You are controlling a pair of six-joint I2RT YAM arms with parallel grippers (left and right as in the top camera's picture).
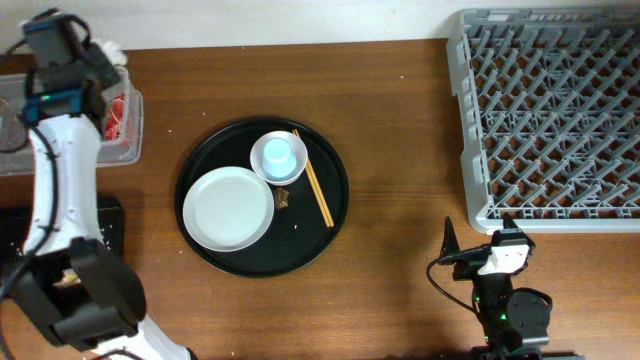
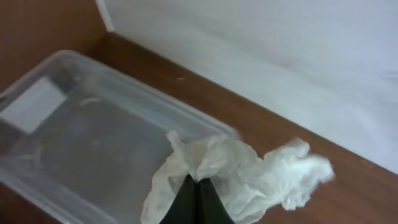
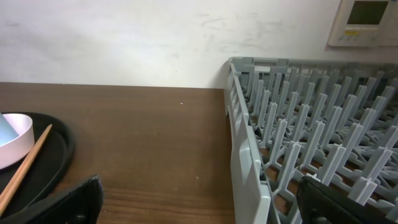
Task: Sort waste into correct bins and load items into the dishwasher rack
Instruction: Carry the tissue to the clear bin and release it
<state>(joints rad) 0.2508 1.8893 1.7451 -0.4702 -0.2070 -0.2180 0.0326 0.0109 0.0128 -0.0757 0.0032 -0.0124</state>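
Pinching crumpled white tissue (image 2: pixel 261 174), L fingers (image 2: pixel 186 208) closed, tissue hiding clear tub (image 2: pixel 81 146) corner; R fingers (image 3: pixel 68 202) wide, mostly cut off.

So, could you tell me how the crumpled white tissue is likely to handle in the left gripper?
The crumpled white tissue is probably floppy: its loose folds spill out either side of the shut left gripper. It looks very light, so it may cling or drift rather than drop straight into the clear tub.
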